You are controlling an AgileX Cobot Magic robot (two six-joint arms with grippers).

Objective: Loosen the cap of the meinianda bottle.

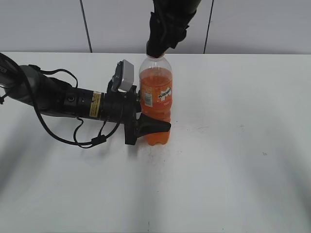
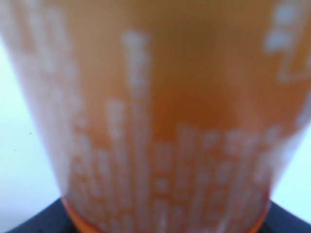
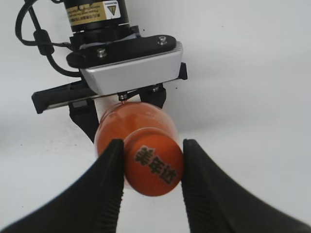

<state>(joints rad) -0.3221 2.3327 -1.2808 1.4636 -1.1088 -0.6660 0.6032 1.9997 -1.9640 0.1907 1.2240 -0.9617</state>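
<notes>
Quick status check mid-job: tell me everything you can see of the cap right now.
The cap is a round orange plastic screw cap with dark printed characters on top, sitting on the upright meinianda bottle. The right gripper comes from above, its black fingers pressed against opposite sides. In the exterior view that gripper hides it.

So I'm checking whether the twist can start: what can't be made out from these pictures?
- Cap: in the exterior view the right claw hides it; the right wrist view shows only its top, so thread state is unknown.
- Left claw: around the bottle, its far finger is hidden behind it.
- Left wrist view: only blurred label, text unreadable.
</notes>
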